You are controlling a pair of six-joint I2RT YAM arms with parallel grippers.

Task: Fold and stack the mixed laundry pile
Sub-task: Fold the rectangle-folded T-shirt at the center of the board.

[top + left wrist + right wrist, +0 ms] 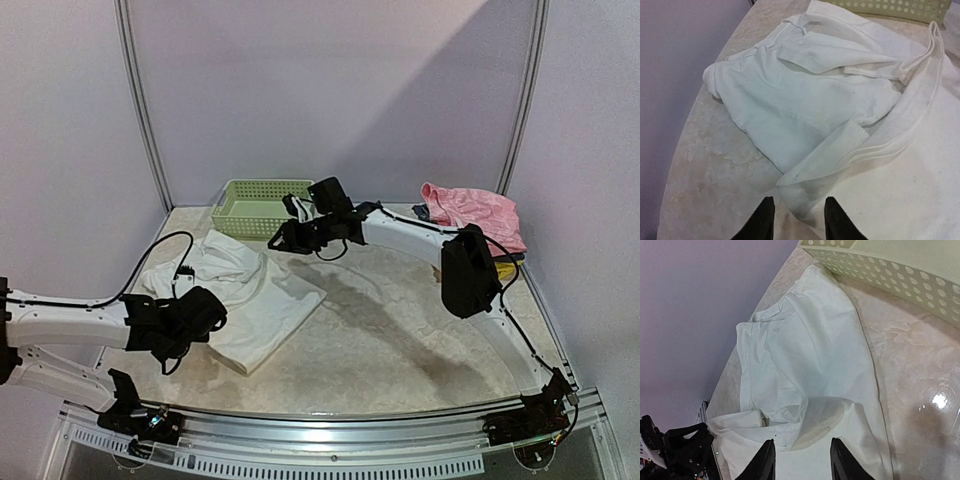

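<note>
1. Nearest the top camera, a metal rail (330, 425) is seen along the near edge, with both arm bases bolted to it.
2. Beyond it, a beige, marble-patterned surface (400, 330) is enclosed by pale lilac wall panels (330, 90), and glare is reflected close to the rail.
3. The white garment (262, 298) is spread on the left of the surface. The left gripper (205, 320) is placed over its near-left part and the right gripper (280, 240) at its far edge, beside the pale green basket (250, 205).
4. The pink garment (475, 212) is heaped in the far right corner, well apart from the white one.
5. From the left wrist, the jaws are shown apart, with the black fingers (762, 222) hanging over a folded hem of the white garment. Nothing is gripped.
6. From the right wrist, the jaws are likewise seen parted above the white cloth, and the basket's perforated wall is shown at upper right.
</note>
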